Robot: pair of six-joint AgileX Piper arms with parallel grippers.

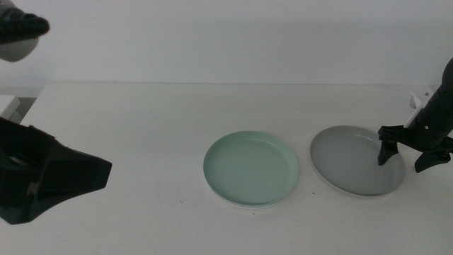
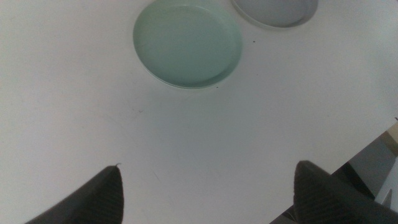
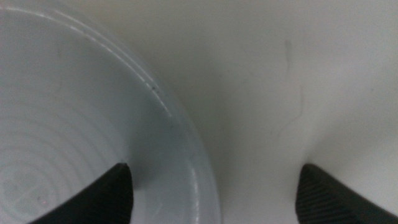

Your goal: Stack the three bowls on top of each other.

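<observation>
The pale mint green bowl (image 1: pixel 251 168) lies at the table's middle; it also shows in the left wrist view (image 2: pixel 186 45). The grey bowl (image 1: pixel 354 159) lies just right of it, apart from it, and shows partly in the left wrist view (image 2: pixel 273 11). My right gripper (image 1: pixel 409 157) is open and straddles the grey bowl's right rim (image 3: pixel 186 137), one jaw inside the bowl and one outside; it shows the same in its wrist view (image 3: pixel 214 196). My left gripper (image 1: pixel 92 172) waits open at the table's left (image 2: pixel 205 199). No separate white bowl shows; a pale edge runs under the green bowl's near side.
A dark and grey rounded part (image 1: pixel 18 32) hangs at the top left. A small white fitting (image 1: pixel 423 95) sits on my right arm, above the gripper. The table's edge (image 2: pixel 373 155) shows in the left wrist view.
</observation>
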